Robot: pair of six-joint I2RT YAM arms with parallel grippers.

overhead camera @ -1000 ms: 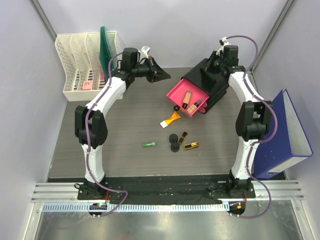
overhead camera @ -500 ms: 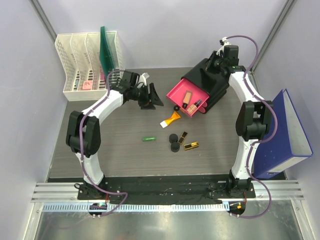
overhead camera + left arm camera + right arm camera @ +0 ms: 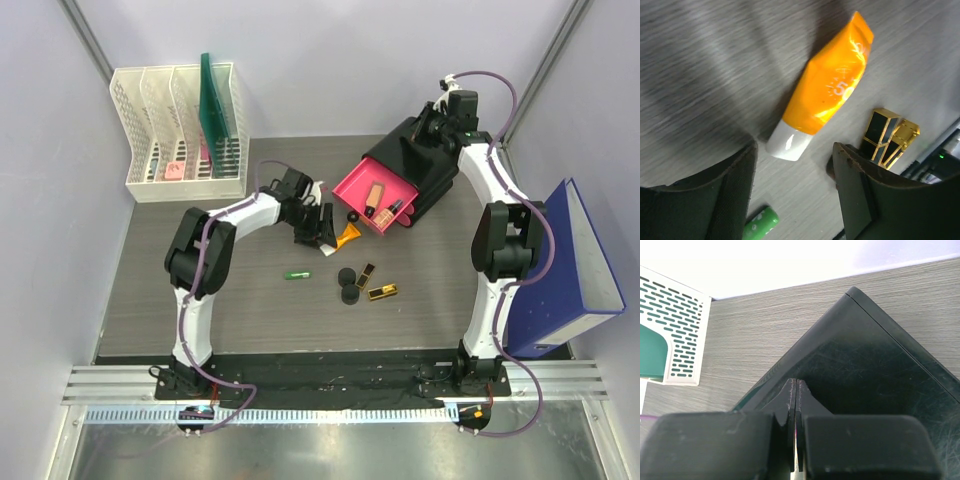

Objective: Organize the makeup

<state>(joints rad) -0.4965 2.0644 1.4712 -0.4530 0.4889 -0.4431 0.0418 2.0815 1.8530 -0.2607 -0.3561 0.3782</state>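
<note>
My left gripper [image 3: 322,228] hangs open just left of the orange white-capped tube [image 3: 346,235]. In the left wrist view the tube [image 3: 832,85] lies ahead, its white cap [image 3: 787,142] between my fingertips, nothing gripped. A slim green tube [image 3: 296,274] lies nearer the front. Two black compacts [image 3: 348,285] and two gold-black sticks [image 3: 375,283] lie right of it. The open pink drawer [image 3: 358,190] holds a beige bottle [image 3: 375,195]. My right gripper [image 3: 440,118] stays shut above the black box [image 3: 428,160].
A white file rack [image 3: 175,130] with a green folder [image 3: 215,105] and a small pink block [image 3: 173,171] stands back left. A blue binder [image 3: 575,265] leans at the right edge, beside the right arm.
My left arm swung from the back, near the rack, forward and down to the orange tube, and its jaws opened. The green tube shifted slightly toward the back. The right arm stayed still.
</note>
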